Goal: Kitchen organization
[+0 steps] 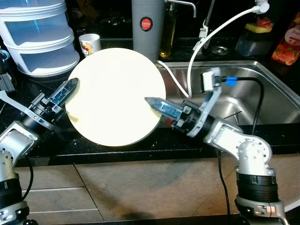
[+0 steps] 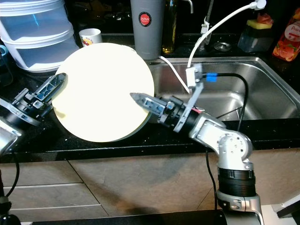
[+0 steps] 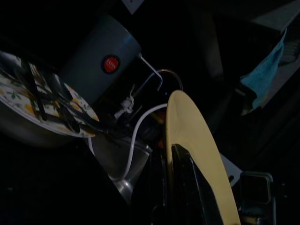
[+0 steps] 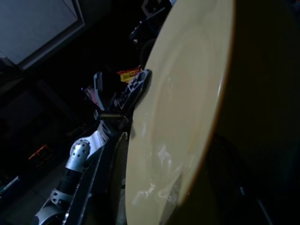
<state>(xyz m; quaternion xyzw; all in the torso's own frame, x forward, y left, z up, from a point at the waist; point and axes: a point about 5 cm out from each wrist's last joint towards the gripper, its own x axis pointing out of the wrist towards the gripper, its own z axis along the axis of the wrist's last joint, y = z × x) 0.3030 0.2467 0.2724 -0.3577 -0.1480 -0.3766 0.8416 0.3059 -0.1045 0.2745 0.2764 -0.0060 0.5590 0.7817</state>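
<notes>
A big pale yellow plate point(image 1: 115, 96) is up off the black counter point(image 1: 56, 143), tilted with its face toward the camera, held between both arms just left of the steel sink point(image 1: 243, 89). The left hand point(image 1: 69, 89) is on the rim at about nine o'clock; in the left wrist view one black finger point(image 3: 187, 187) lies flat against the plate's edge, so it looks clamped on the rim, one finger in front and one behind. The right hand point(image 1: 157, 105) comes in from about four o'clock, its long fingers reaching across the plate's face toward the centre. Whether those fingers pinch the plate or merely press against it, I cannot tell; the right wrist view gives the glossy plate surface close up, with the left hand at the far rim.

Behind the plate, at twelve o'clock, stands a tall grey flask point(image 1: 147, 26) with a red round label. At eleven o'clock sits a small white cup point(image 1: 89, 43) with a printed picture, and further out at ten o'clock a stack of white-and-blue plastic containers point(image 1: 37, 35). A white cable point(image 1: 197, 51) loops down from the top right into the sink basin. At two o'clock, on the far side of the sink, stand a dark sponge holder point(image 1: 255, 40) and a bottle with a fruit label point(image 1: 287, 44).
</notes>
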